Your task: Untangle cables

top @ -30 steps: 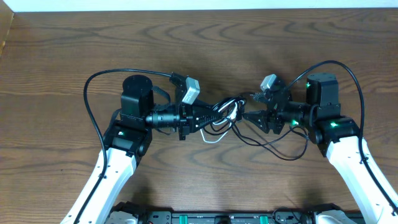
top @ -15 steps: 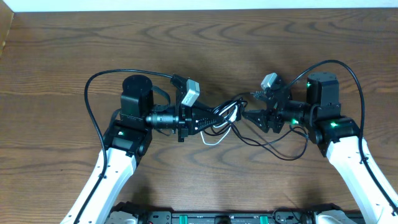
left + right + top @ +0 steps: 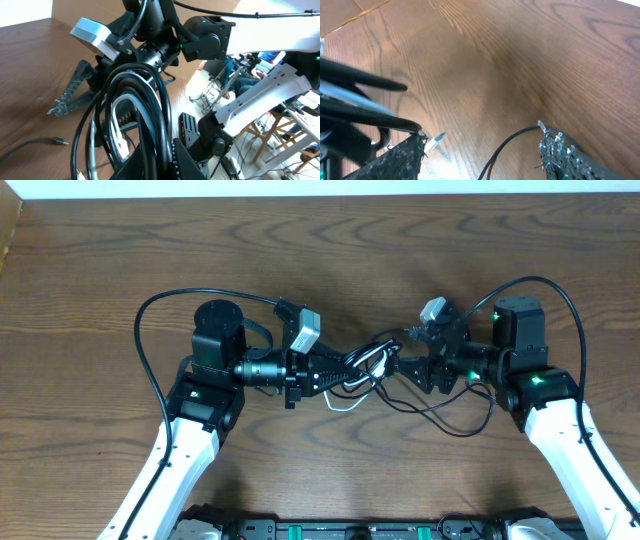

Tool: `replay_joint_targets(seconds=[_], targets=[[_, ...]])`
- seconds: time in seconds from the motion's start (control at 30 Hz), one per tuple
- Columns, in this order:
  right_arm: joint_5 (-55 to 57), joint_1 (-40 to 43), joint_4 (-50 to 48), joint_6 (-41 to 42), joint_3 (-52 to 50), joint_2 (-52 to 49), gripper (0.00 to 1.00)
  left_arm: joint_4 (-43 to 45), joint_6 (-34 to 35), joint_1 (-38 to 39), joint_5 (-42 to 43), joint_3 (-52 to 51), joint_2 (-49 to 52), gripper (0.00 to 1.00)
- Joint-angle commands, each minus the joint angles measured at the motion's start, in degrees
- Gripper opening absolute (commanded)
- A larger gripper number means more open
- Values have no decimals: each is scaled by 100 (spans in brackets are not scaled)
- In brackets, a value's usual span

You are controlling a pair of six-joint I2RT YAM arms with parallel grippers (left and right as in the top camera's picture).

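Clamping bundled cables (image 3: 145,115), left gripper (image 3: 345,372) faces splayed right gripper (image 3: 482,136).

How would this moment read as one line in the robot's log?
task: untangle cables | left claw: shut on cables | right claw: open, facing cables | slack: lying on table

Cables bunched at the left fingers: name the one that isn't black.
The white cable. It is the single pale cord looping through the middle, while the other cables wrapped around it are all black.
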State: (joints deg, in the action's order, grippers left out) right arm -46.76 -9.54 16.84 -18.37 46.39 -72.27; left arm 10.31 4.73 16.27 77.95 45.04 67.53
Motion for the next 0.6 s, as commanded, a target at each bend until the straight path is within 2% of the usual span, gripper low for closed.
replay_joint_targets(seconds=[0.0,0.2,0.37,0.57], targets=[[-33,13,-83,173,33,26,72,33,28,-24,264,96,-2,8],[-76,13,-188,356,33,26,73,33,24,-24,214,94,4,8],[-396,13,-282,354,33,26,79,-35,-13,-24,-264,94,98,8],[-608,13,-341,354,33,26,81,-35,-13,-24,-404,94,297,8]])
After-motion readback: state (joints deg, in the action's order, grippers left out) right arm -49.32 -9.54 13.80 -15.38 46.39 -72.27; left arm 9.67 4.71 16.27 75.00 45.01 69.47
